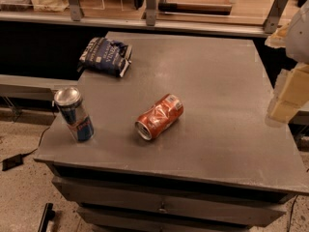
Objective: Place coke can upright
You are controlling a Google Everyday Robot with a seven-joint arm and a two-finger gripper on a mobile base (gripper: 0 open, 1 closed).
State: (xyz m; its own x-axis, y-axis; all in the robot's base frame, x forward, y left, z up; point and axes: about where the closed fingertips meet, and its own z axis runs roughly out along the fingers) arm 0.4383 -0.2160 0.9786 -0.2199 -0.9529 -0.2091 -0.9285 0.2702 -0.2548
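The red coke can (159, 116) lies on its side near the middle of the grey table (217, 81), its silver top facing the front left and its side dented. My gripper (285, 103), with pale cream fingers, hangs at the right edge of the view, above the table's right edge. It is well to the right of the can and apart from it, and it holds nothing that I can see.
A taller blue-and-silver can (74, 114) stands upright near the table's front left corner. A dark blue crumpled snack bag (105, 56) lies at the back left. A counter with metal posts (150, 6) runs behind the table. Drawers (164, 207) sit below the tabletop.
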